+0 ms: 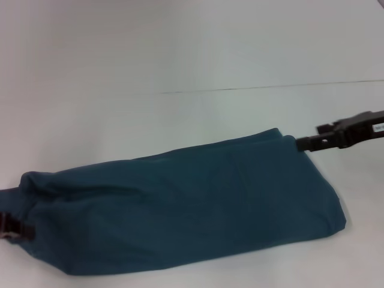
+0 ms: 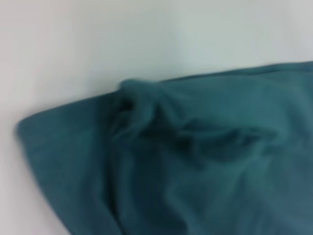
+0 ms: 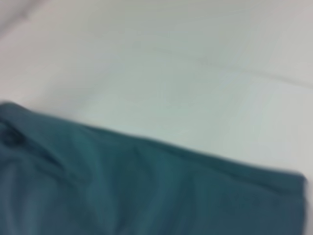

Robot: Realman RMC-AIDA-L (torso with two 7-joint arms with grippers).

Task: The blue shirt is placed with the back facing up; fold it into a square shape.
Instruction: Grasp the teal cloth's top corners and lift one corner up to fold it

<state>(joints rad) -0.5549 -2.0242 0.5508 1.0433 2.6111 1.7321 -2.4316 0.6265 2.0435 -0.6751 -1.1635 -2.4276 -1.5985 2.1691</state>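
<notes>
Left gripper: seen at the lower left edge of the head view, touching the shirt's left end; whether it is open or closed cannot be told.

Blue shirt: folded into a long band, laid across the lower half of the head view on the white table, plain side shown.

Right gripper: placed at the shirt's upper right corner, right of centre; its grip cannot be told.
</notes>
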